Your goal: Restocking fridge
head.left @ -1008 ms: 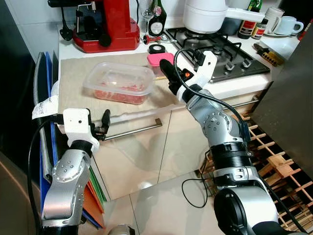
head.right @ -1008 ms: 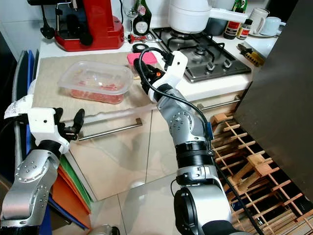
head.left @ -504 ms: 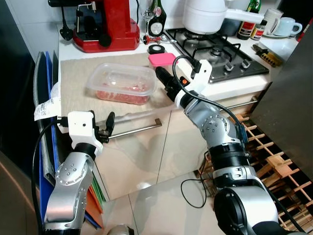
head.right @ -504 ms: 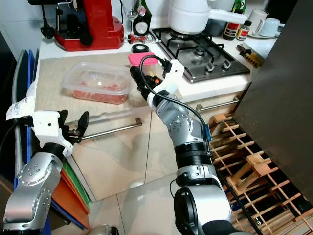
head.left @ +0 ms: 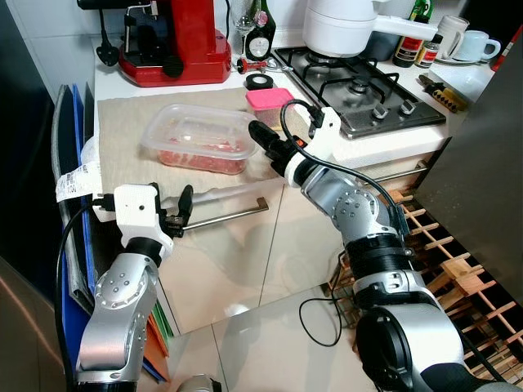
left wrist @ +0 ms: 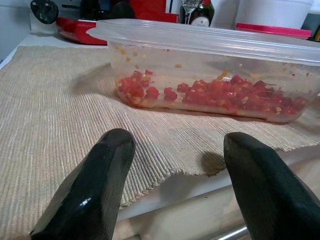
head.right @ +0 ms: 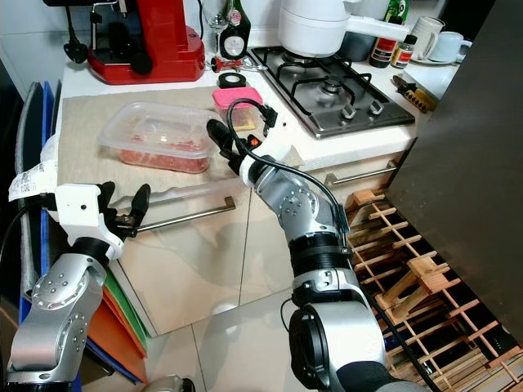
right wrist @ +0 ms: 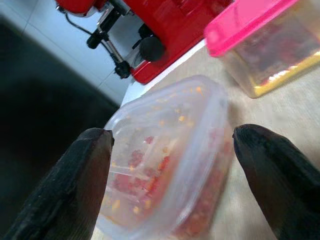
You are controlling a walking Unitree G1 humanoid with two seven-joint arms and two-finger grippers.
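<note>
Counter crowded at the back: red coffee machine, wine bottle, roll of black tape, white pot on the gas hob, mugs in the far corner. Pink-lidded tub just behind the right gripper. Clear lidded container of red chopped food lay on the beige woven mat, near the counter's front edge. Cabinet handle bar below, coloured folders standing at the left, wooden rack on the floor at the right.

Right gripper hovered just beside the container's right end, fingers spread wide, gripping nothing. Left gripper held low in front of the counter edge, about level with the mat, fingers likewise parted and empty, well short of the container.
</note>
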